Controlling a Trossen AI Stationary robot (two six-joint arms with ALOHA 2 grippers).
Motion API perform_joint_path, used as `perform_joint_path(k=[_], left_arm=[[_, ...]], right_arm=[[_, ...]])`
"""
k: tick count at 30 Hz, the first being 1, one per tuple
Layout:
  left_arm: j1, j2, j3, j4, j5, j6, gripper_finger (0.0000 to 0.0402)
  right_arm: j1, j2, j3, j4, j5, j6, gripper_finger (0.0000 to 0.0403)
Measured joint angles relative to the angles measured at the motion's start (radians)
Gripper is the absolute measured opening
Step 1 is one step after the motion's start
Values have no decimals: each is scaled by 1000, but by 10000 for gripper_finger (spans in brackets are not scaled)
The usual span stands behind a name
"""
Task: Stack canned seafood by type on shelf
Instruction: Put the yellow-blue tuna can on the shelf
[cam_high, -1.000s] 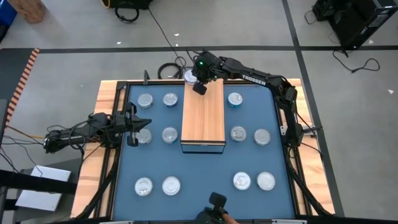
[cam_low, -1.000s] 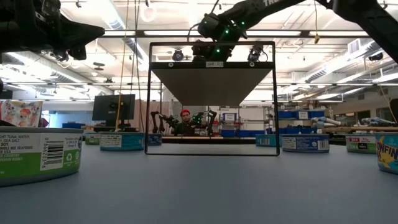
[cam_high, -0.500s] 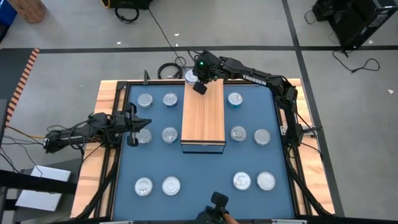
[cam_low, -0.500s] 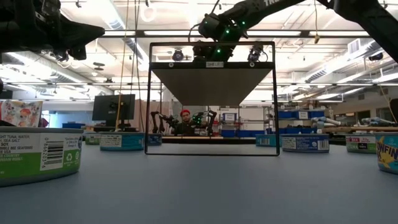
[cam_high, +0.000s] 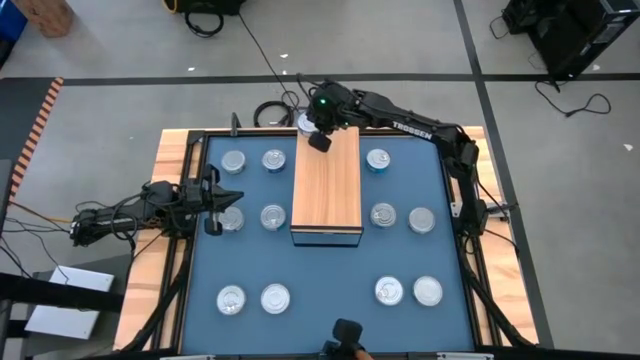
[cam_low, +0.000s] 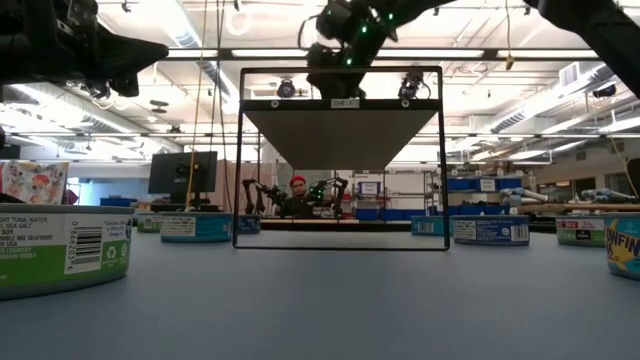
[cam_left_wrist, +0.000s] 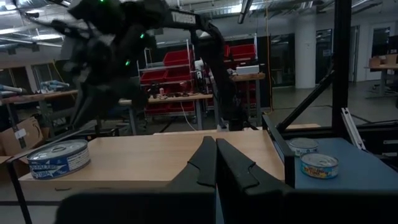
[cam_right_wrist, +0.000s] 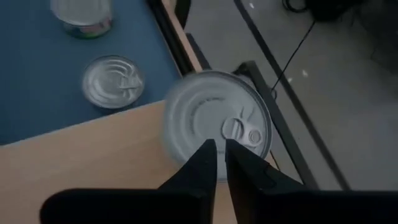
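Hovering over the far end of the shelf (cam_high: 326, 186), the right gripper (cam_high: 320, 139) sits above one tin (cam_right_wrist: 216, 123) that rests at the shelf's far left corner, by the edge. Its fingers look pressed nearly together and grasp nothing; the tin lies below them, apart.

Risks, as a judgement: the tin sits v. close to the shelf edge, so a careless pass by the fingers could nudge it off to the floor side. Stacking a 2nd tin on it off-centre could tip both. Type mix-up is also possible, since lids look alike from above; side labels are needed to sort.

Right arm reaches long from the table's right rear across to the shelf's far end, wrist bent down, w/ green lights on. Left gripper (cam_high: 212, 203) waits at the table's left edge near a tin (cam_high: 231, 218), fingers closed, empty, pointing toward the shelf.

Other tins lie on the mat (cam_high: 330, 285) both sides of the shelf and nearer the front, approx ten.
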Motion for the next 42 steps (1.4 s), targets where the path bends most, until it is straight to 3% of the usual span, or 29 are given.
perform_joint_path(k=[5, 10, 16, 22, 33, 42], left_arm=[[0, 0, 0, -9, 0, 0, 2], [0, 0, 0, -14, 0, -5, 2], [0, 0, 0, -20, 0, -6, 2], [0, 0, 0, -25, 1, -6, 2], [0, 0, 0, -24, 1, -3, 2], [0, 0, 0, -21, 0, 3, 2]], right_arm=[[26, -30, 0, -54, 21, -42, 8], [33, -57, -12, -87, 12, -47, 6], [46, -125, -132, -48, 5, -37, 4], [78, -275, -380, 120, 4, -9, 2], [197, -719, -945, 495, 52, 146, 3], [369, -988, -1198, 560, 167, 303, 7]])
